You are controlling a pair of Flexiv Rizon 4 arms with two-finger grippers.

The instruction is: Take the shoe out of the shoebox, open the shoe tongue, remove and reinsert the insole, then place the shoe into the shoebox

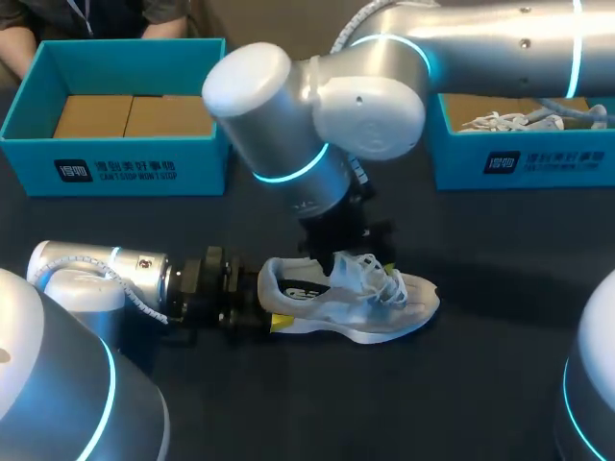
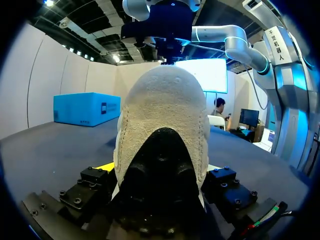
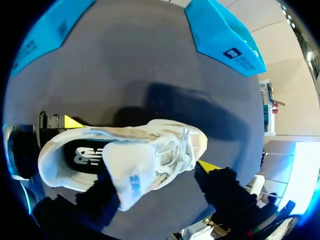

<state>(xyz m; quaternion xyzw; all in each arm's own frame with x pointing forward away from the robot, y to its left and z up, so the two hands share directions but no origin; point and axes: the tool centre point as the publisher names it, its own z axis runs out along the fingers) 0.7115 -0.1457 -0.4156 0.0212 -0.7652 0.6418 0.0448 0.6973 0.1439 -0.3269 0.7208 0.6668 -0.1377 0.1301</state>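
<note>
Shoe first: where is it, and why there?

Out on the bench, about the middle, upright on its sole, heel toward 9 o'clock and toe toward 3 o'clock. The two teal boxes stand well apart from it at the far edge, one shoebox at 10 o'clock and the other box at 2 o'clock. Open bench gives both arms room to work.

What is the left arm doing at the heel?

Its jaws are closed on the heel from both sides, low down. I take that as an anchor, so the shoe cannot slide or tip when the upper is pulled.

And the right arm?

It comes down from 12 o'clock over the throat of the shoe. Its jaws stand wide and hold nothing that I can make out. The tongue is raised and folded back toward the heel between them, and one yellow fingertip sits just beside the laces.

So which step?

Opening the tongue, I judge. The dark insole lies inside the shoe — it needs that opening cleared before it can come out.
</note>
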